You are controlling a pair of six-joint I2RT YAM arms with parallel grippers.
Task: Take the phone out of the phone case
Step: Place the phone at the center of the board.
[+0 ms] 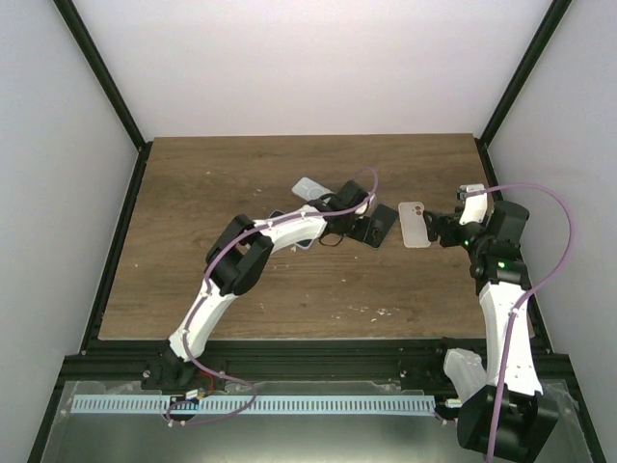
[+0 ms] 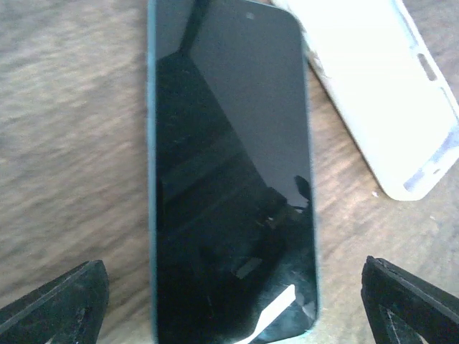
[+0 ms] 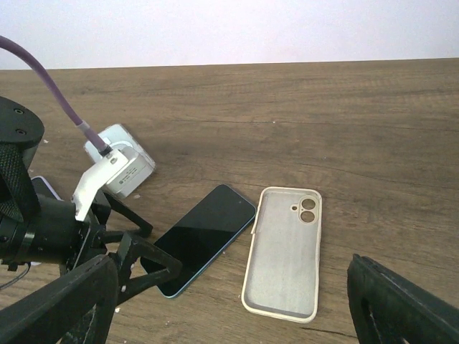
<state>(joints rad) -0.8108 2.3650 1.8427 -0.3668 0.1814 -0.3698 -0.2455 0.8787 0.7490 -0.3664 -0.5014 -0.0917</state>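
While the phone (image 3: 204, 240) is lying flat and screen-up on the wooden counter (image 3: 373, 143), the case (image 3: 283, 251) is resting just beside it, hollow side up and empty, so the main step is looking done: the phone is sitting outside the case. Whether one corner of it is brushing the case's edge I cannot tell. The left pincer (image 2: 233, 308) is hanging low over the phone's near end with its fingers spread wide, one on each side of the glass and neither touching it. That stance is suggesting a release, with the phone lying under its own weight rather than being carried. The right pincer (image 3: 237, 308) is also standing spread and pinching nothing. It is hovering on the case's side, probably because that arm is minding the case while the left one is minding the phone. Both things are lying flat, which is keeping them from tipping. What is remaining, by my judgement, is only for the arms to be lifting clear without nudging the phone back against the case
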